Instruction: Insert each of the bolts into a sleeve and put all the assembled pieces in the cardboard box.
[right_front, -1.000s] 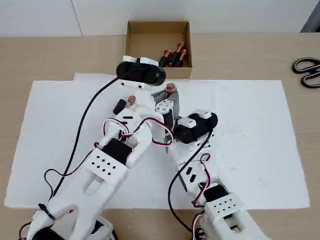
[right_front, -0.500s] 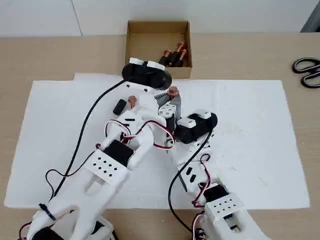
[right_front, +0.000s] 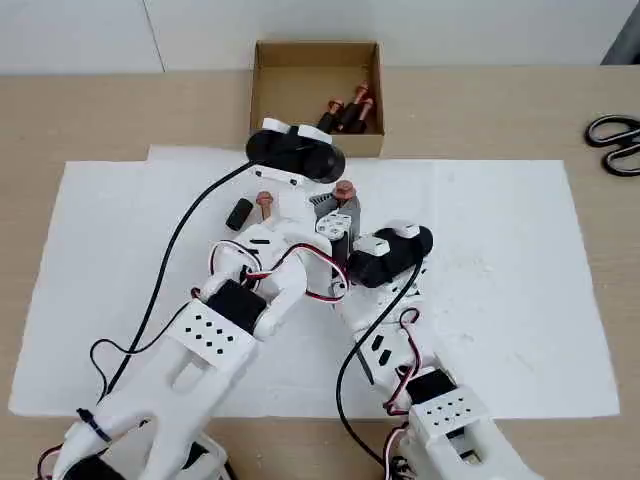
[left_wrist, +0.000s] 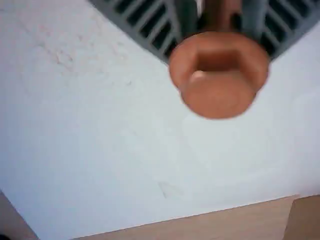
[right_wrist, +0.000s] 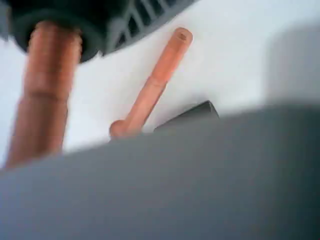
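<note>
The left gripper (right_front: 338, 203) pinches a bolt (right_front: 344, 188); the right arm (right_front: 250, 300), so close, could knock it loose.

You have no lettering, label, number or sign to read here, neither on the cardboard box (right_front: 258, 95) nor on the white sheet (right_front: 500, 260).

Box (right_front: 295, 95) behind sheet (right_front: 500, 300), assembled pieces (right_front: 348, 112) inside; sleeve (right_front: 239, 213) beside bolt (right_front: 264, 200) on sheet; scissors (right_front: 614, 146) right.

box (right_front: 316, 95): open, three assembled pieces (right_front: 348, 112) in one corner | loose bolt (right_front: 264, 203): flat beside loose sleeve (right_front: 239, 214) | raised bolt (right_front: 344, 190): copper, head up
</note>
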